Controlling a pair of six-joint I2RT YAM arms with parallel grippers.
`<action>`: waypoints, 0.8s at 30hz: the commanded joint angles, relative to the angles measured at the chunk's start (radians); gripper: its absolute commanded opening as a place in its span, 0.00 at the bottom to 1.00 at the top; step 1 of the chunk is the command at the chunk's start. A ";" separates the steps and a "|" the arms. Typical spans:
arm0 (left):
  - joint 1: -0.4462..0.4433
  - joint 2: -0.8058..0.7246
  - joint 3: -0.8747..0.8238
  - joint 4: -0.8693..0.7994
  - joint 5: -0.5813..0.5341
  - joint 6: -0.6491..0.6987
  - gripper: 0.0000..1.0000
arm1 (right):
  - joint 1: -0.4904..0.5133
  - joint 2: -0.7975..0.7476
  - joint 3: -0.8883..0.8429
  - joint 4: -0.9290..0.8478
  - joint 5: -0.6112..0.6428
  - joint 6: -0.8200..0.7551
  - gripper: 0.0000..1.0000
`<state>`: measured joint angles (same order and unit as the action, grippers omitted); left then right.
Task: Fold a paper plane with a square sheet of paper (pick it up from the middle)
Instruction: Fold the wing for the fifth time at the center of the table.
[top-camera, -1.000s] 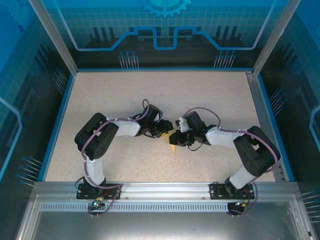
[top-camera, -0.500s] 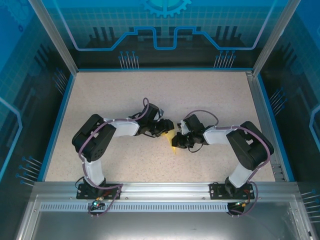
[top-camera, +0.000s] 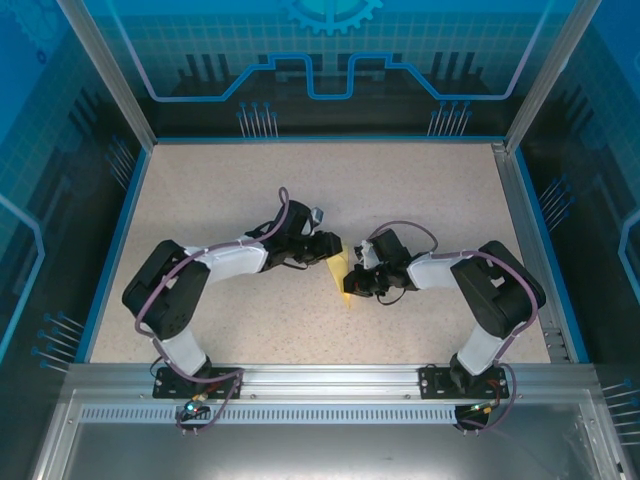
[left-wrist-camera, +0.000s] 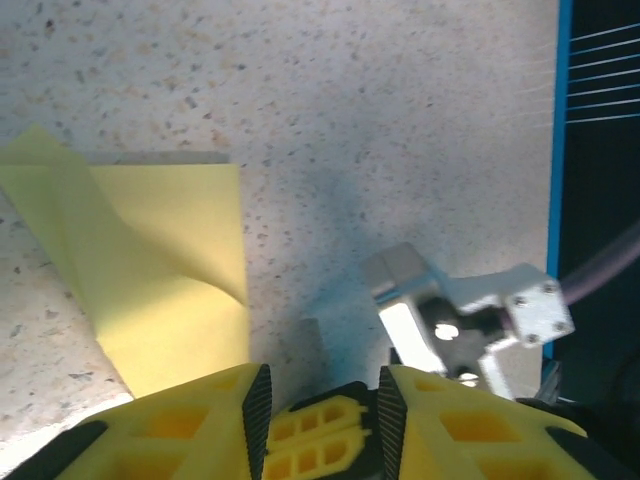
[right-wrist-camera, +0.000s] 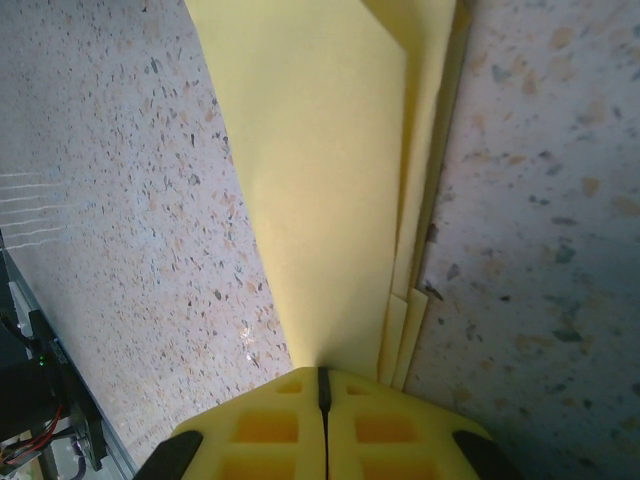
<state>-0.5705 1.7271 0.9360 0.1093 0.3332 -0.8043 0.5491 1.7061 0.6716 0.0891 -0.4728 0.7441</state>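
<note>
**Folds mostly in, finishing creases left**

The paper plane (right-wrist-camera: 320, 180) lies mid-tabletop (top-camera: 420, 190) between the arms, already layered into a narrow pointed shape. The right tool (right-wrist-camera: 322, 375) is clenched on its stacked edge. The left tool (left-wrist-camera: 323, 378) stands released just beside it (one flap curls up). The wings probably need pressing flat.

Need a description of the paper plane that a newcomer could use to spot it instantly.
Start at the speckled table; near its middle the left pincer and right pincer meet. The paper plane sits between them, pinched in the shut right pincer. It is a slim, layered fold, the one pale-yellow paper thing on the beige tabletop.
</note>
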 joint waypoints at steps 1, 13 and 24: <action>0.009 0.044 0.002 0.004 -0.010 0.034 0.36 | 0.003 0.064 -0.042 -0.113 0.092 -0.015 0.05; 0.037 0.176 0.068 -0.006 -0.046 0.089 0.34 | 0.004 0.055 -0.053 -0.146 0.086 -0.039 0.03; 0.088 0.238 0.152 -0.084 -0.054 0.151 0.35 | 0.005 0.043 -0.062 -0.215 0.088 -0.105 0.02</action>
<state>-0.5041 1.9324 1.0500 0.0708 0.3065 -0.7048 0.5491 1.7012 0.6682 0.0792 -0.4717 0.6827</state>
